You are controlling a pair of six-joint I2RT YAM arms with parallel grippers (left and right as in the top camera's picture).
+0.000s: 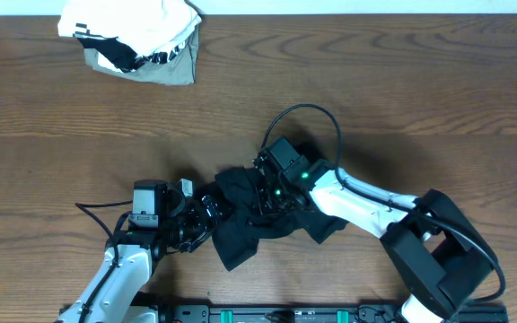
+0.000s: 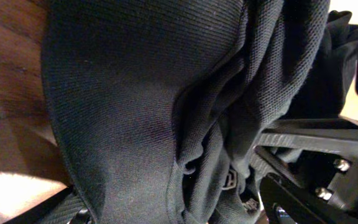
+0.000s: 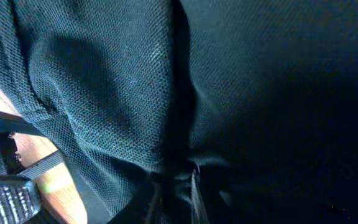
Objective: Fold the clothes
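The black garment (image 1: 238,240) lies crumpled near the table's front middle, between my two grippers. My left gripper (image 1: 203,215) is at its left edge; in the left wrist view the black fabric (image 2: 135,106) fills the frame and bunches between the spread fingers (image 2: 173,214), with a small white logo (image 2: 230,179) showing in the folds. My right gripper (image 1: 272,195) sits on top of the garment's middle; in the right wrist view its fingers (image 3: 174,193) are pinched together on a fold of the fabric (image 3: 104,93).
A white-and-grey bundle with striped trim (image 1: 137,40) lies at the back left. The wooden table (image 1: 402,81) stretches around. The right arm's gripper (image 2: 319,155) shows close by in the left wrist view.
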